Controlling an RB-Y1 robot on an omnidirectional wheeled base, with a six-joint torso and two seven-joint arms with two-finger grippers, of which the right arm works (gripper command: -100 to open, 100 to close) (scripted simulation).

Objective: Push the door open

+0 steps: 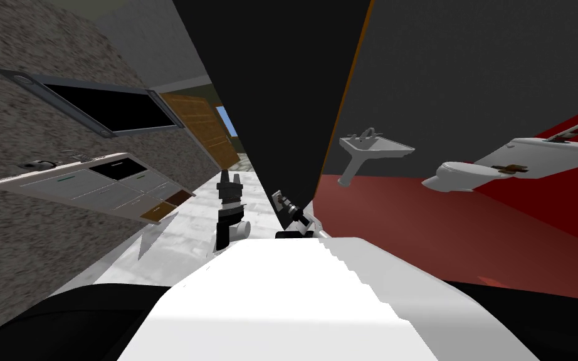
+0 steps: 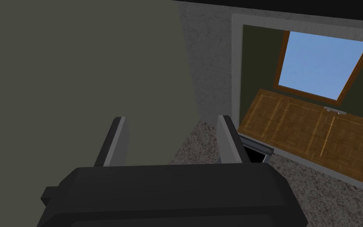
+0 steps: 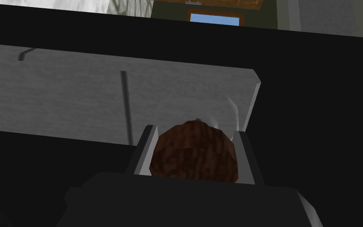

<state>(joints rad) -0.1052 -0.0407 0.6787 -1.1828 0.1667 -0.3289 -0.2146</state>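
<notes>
1. Our right gripper [image 3: 195,132] has its fingers clamped on the dark brown round knob [image 3: 194,155] at the tall dark door panel [image 1: 281,94] straight ahead.
2. We should push steadily along the door's arc.
3. Our left gripper [image 2: 171,118], fingers apart and empty, is best held aside.

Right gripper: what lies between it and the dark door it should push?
A round brown knob, seen in the right wrist view: the right gripper has its fingers pressed against the knob's sides.
</notes>
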